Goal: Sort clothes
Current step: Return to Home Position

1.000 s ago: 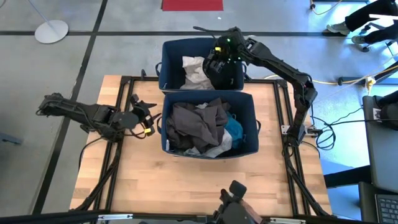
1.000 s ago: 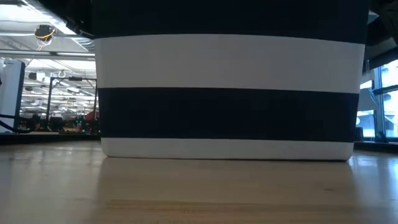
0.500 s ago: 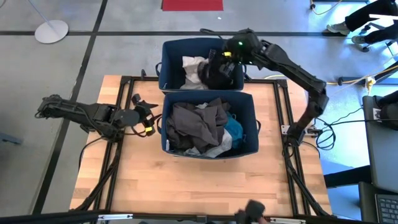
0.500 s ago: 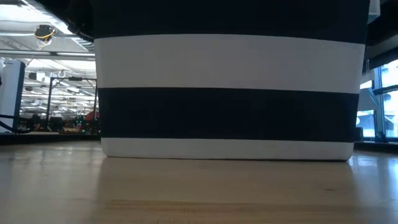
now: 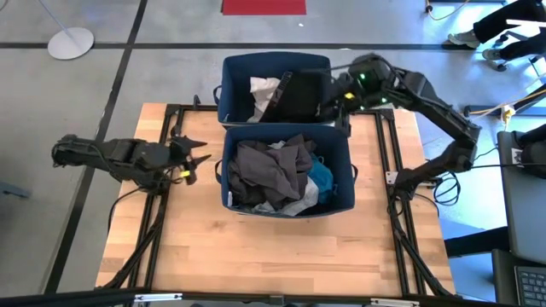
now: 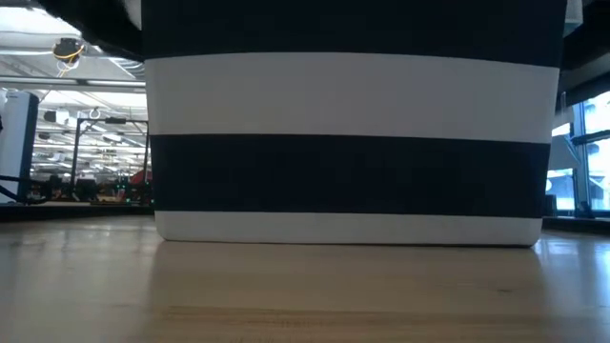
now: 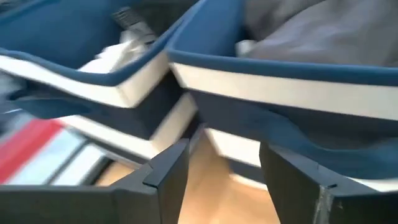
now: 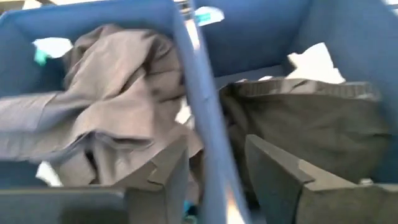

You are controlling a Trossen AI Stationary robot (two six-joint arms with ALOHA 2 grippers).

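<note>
The right gripper, jaws released, is hovering at the far bin beside the spread black garment, while the left gripper is waiting with jaws parted.

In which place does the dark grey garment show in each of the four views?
High view: the dark grey garment lies on top in the near bin, mid-table.
Low view: not visible; the near bin's striped wall hides it.
Left wrist view: grey folds above the bin's blue rim.
Right wrist view: heaped inside that bin.
Shared landmark: the near bin.
</note>
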